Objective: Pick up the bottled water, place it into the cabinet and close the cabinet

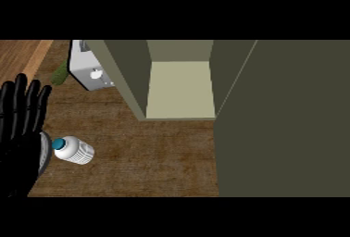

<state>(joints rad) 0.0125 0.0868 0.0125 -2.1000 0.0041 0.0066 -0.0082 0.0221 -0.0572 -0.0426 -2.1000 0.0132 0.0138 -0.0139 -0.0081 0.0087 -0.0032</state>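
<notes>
— Where's the bottle (74,149)?
— You'll see it at eight o'clock on the counter (150,157), well apart from the open cabinet (179,90) at twelve.
— And the left hand (21,134)?
— It rests at nine, fingers straight, holding nothing, partly hiding a grey rim (45,155).

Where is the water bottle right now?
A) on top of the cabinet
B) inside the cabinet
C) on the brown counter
C: the bottled water sits on the wooden counter, out in front of the open cabinet, not in it.
</notes>
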